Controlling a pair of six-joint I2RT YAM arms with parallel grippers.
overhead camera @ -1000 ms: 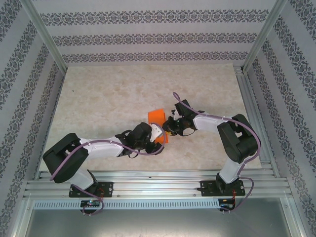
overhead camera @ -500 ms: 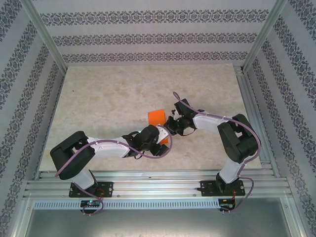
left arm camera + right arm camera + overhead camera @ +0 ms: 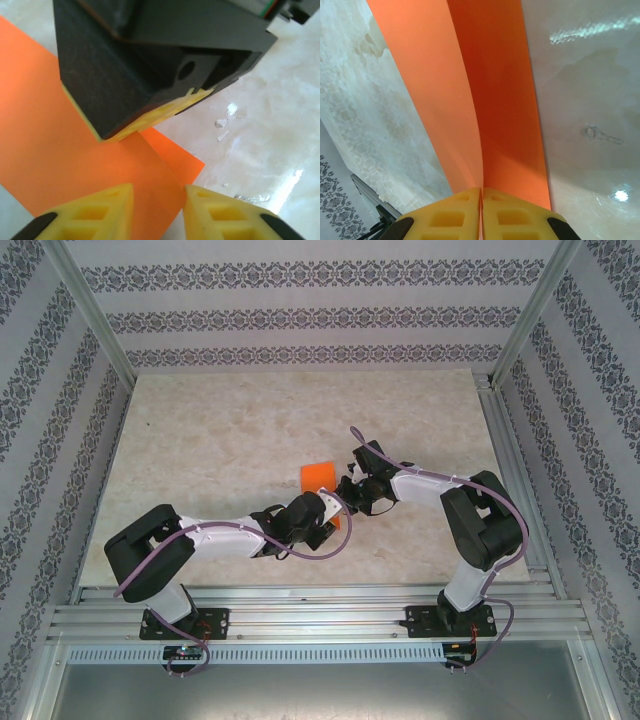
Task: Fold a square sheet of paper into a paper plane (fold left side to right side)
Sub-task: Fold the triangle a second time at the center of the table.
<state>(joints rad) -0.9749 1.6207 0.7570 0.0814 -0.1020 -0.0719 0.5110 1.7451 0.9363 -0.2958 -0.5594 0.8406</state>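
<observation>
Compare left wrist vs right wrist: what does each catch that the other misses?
Left wrist: the left gripper, jaws apart over a free corner of the square sheet of paper, and the right gripper seen from outside, its tip on the sheet.
Right wrist: that gripper's own fingers closed together on the sheet, which runs away from them as two layers meeting at a fold.
Both: the orange sheet and the marble table.
</observation>
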